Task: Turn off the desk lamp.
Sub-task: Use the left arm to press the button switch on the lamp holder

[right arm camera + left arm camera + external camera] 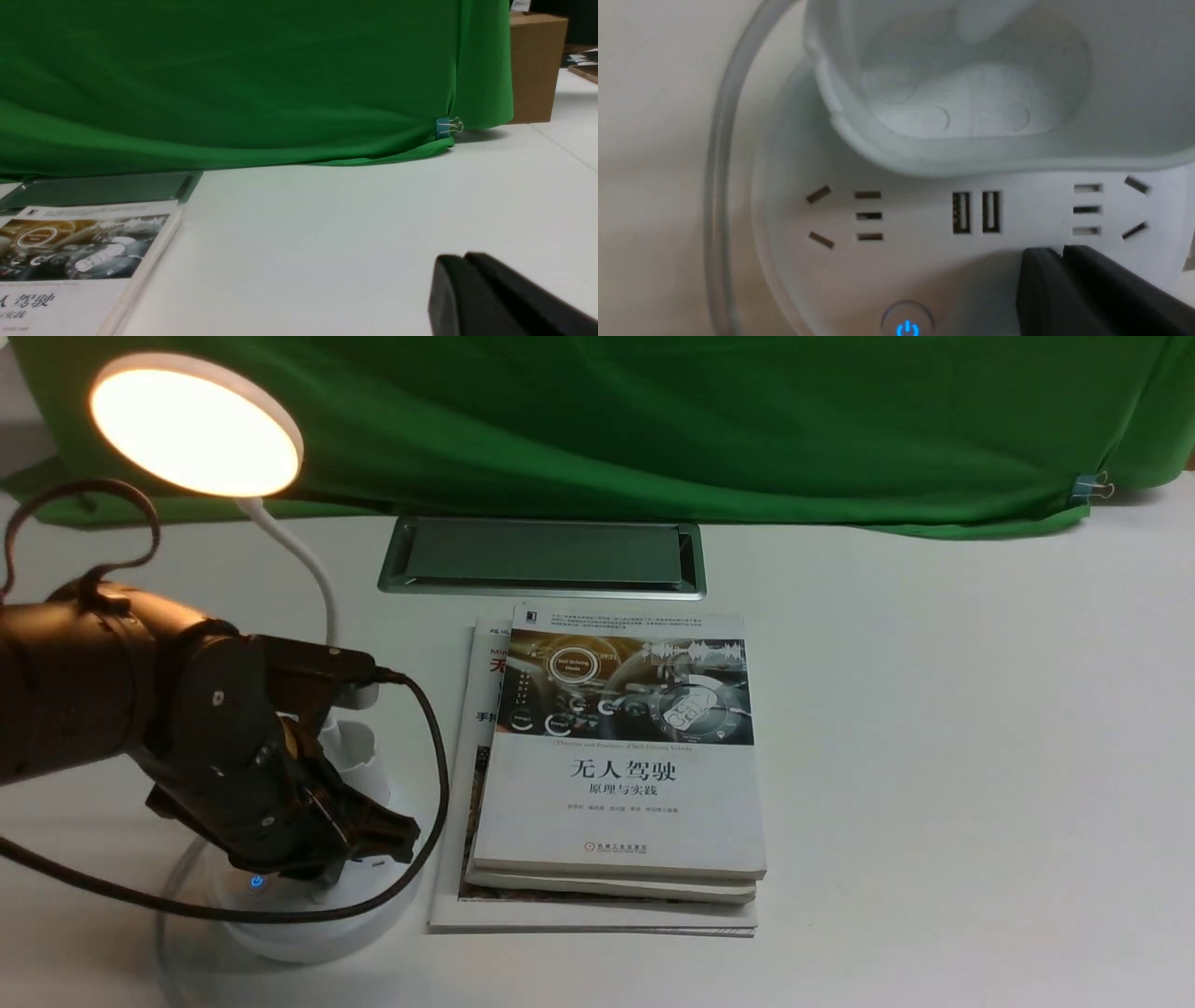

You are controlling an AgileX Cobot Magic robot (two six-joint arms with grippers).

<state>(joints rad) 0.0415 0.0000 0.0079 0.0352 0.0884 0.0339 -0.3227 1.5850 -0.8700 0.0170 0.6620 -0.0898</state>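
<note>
Glowing desk lamp (308, 933) beneath left gripper (327, 875)

Smooth white plastic, softly matt, on the desk lamp (313, 933). Metal look, glossy, to the panel (544, 553) set in a smooth white tabletop (934, 756). Matt green cloth, softly creased, for the curtain (653, 420). Paper, smooth-covered, in the books (621, 803). Plain brown cardboard look to the box (535, 70).

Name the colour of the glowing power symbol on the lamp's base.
The power symbol is bright blue, clearest in the left wrist view.
</note>
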